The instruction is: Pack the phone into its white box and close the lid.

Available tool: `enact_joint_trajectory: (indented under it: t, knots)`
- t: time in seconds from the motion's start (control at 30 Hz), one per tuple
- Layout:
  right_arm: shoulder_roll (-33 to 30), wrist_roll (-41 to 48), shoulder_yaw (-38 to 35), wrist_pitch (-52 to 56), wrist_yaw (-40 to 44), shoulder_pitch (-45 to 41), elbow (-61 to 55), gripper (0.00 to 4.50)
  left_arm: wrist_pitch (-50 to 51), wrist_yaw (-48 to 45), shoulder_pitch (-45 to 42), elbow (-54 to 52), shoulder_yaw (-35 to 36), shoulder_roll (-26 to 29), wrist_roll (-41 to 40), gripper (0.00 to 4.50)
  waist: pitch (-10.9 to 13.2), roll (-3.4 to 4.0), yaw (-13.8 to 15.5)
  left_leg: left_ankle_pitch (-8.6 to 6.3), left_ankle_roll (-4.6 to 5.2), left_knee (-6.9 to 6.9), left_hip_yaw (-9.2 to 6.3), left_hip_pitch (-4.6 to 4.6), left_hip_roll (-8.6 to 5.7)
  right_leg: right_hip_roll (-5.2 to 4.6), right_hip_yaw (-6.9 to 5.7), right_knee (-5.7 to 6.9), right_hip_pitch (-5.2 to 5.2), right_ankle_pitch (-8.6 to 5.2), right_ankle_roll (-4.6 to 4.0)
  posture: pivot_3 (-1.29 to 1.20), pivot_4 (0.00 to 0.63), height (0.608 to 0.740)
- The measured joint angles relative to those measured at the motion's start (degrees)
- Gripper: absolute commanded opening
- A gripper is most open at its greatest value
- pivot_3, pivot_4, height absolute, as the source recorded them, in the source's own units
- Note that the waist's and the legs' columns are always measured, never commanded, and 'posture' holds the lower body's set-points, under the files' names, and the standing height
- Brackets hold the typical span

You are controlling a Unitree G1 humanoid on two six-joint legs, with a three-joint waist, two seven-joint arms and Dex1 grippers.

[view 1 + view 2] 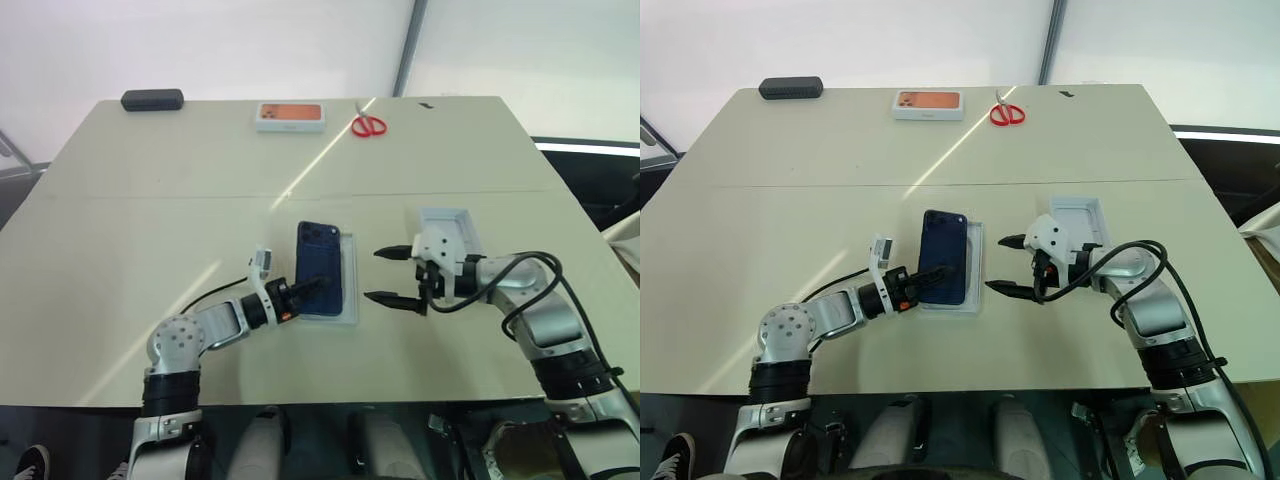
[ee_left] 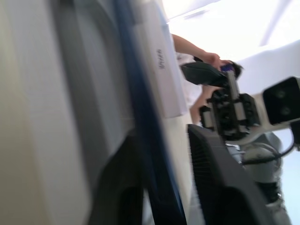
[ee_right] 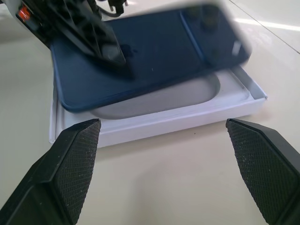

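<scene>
Your left gripper [image 1: 318, 285] pinches the phone [image 1: 320, 265] – tilted over the white box [image 1: 351, 290] (one edge raised). Your right gripper [image 1: 392, 275] hangs wide, empty, just beside the box – the lid [image 1: 452, 228] lies behind it.

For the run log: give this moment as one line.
phone: tilted over white box, unseated | left gripper: on phone | right gripper: open

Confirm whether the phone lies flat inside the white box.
No: the phone sits tilted over the white box, one long edge raised.
</scene>
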Motion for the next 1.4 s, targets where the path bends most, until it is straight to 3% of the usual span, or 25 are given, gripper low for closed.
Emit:
enact_joint_trajectory:
  t: [0.1, 0.43, 0.93, 1.2, 1.4]
  knots:
    - [0.21, -0.38, 0.04, -0.08, -0.22, -0.03, 0.01, 4.5, 0.55, -0.52, -0.37, -1.44, -0.51, 0.73, -0.73, 4.14, 0.0, 0.0, -0.1, 0.0, 0.0, 0.0, 0.0, 0.07, 0.01, 0.02, 0.0, 0.0, 0.07, 0.0, 0.0, 0.0, 0.15, 0.74]
    - [2.03, -1.37, 2.11, -1.23, -0.27, -1.49, 0.8, 4.5, 0.27, -3.88, -0.29, -6.43, -5.06, 8.56, 2.1, 4.14, -0.02, 0.03, -0.18, 0.0, 0.0, -0.04, -0.01, 0.15, 0.02, 0.05, 0.02, -0.01, 0.12, -0.01, -0.01, 0.0, 0.15, 0.74]
    - [4.01, -2.77, 3.23, -3.42, -1.1, -3.21, 2.85, 4.5, -1.03, -5.65, -5.05, -5.71, -9.67, 9.35, 7.49, 4.14, -0.01, 0.02, -0.15, 0.0, 0.0, -0.04, -0.02, 0.09, 0.02, 0.05, 0.01, -0.02, 0.09, 0.0, -0.01, 0.0, 0.15, 0.74]
    - [4.26, -3.38, 3.15, -5.18, -2.48, -4.48, 5.39, 4.5, 0.41, -9.76, -5.86, -8.6, -15.25, 14.89, 9.77, 4.14, 0.0, 0.03, -0.24, 0.0, 0.0, -0.05, -0.02, 0.07, 0.02, 0.05, 0.01, -0.02, 0.05, 0.0, -0.01, 0.0, 0.15, 0.74]
    - [6.36, -3.2, 3.1, -5.41, -3.57, -4.79, 5.39, 4.5, 0.76, -11.69, -6.14, -9.3, -15.64, 17.07, 10.1, 4.14, 0.01, 0.03, -0.28, 0.0, 0.0, -0.06, -0.03, 0.08, 0.04, 0.05, 0.01, -0.01, 0.06, 0.0, -0.01, 0.0, 0.15, 0.74]
